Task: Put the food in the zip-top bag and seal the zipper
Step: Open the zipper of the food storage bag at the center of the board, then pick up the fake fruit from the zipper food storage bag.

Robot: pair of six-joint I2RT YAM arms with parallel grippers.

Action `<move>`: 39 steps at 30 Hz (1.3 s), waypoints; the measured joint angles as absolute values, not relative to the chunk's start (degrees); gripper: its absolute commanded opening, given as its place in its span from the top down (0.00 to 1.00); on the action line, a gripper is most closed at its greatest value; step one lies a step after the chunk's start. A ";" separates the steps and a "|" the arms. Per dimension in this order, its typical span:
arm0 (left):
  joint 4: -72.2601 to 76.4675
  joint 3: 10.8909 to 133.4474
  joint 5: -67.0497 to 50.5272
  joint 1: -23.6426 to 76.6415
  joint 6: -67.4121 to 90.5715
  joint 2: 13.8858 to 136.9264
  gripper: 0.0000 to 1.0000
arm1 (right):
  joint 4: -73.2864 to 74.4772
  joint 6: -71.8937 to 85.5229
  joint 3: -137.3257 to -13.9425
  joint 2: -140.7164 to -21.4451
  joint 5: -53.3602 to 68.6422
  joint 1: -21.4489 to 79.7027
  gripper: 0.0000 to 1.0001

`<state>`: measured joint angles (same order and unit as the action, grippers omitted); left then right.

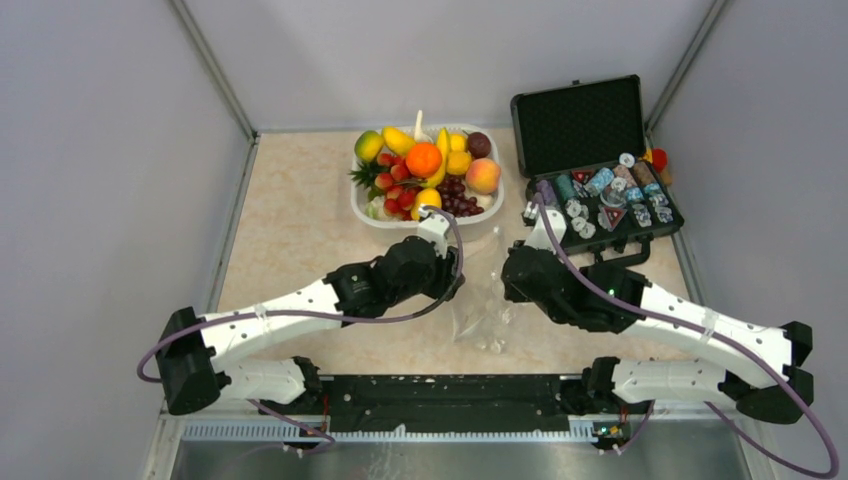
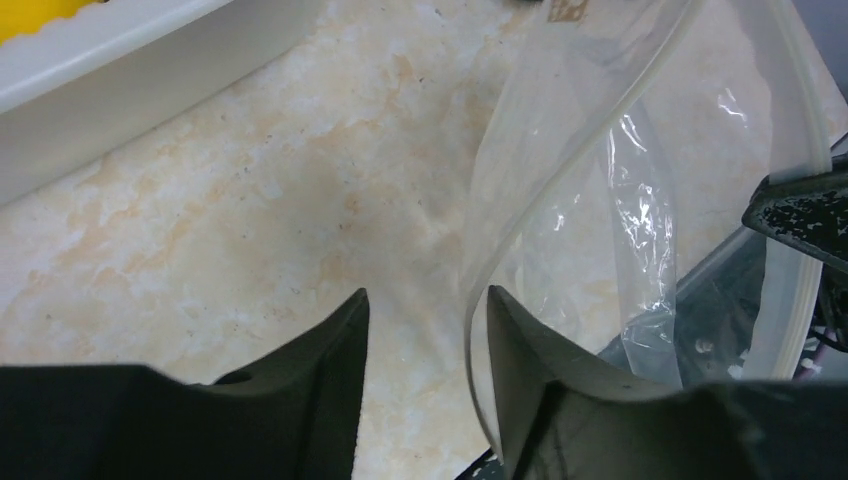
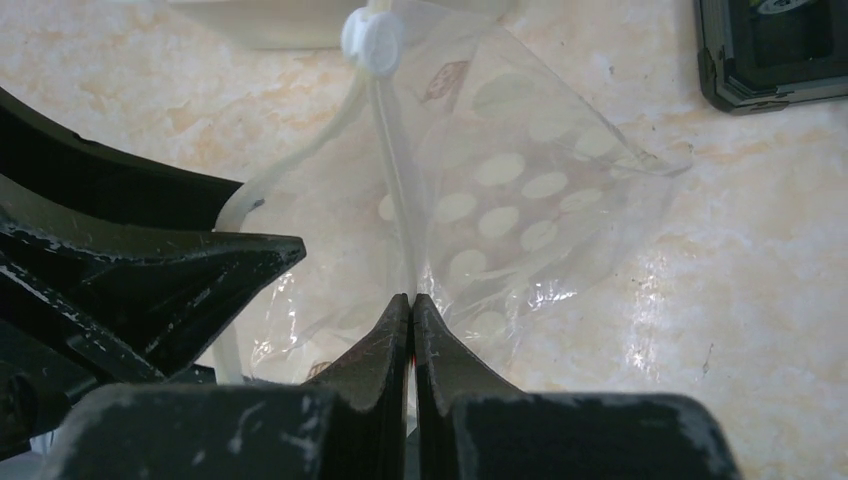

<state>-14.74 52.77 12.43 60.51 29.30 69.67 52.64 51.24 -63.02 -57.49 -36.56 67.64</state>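
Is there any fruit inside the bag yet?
No, the clear zip-top bag shows only its white dots and the table through it, while the food sits piled in the white tub.

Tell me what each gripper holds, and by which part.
Right gripper pinches the zip-top bag by its zipper strip. Left gripper: fingers open, holding nothing.

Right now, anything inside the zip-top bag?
No food visible inside the zip-top bag; only the marble tabletop shows through it. The toy fruit sits in the white tub. The bag's right edge is covered by the right gripper.
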 measured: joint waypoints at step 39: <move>-18.70 70.24 3.88 37.19 16.01 65.23 0.01 | 32.60 52.07 -51.29 -52.62 -33.71 60.20 1.00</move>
<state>-18.70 70.24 3.88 37.19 16.01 65.23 32.60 52.07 -51.29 -52.62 -33.71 60.20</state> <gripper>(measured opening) 0.986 0.006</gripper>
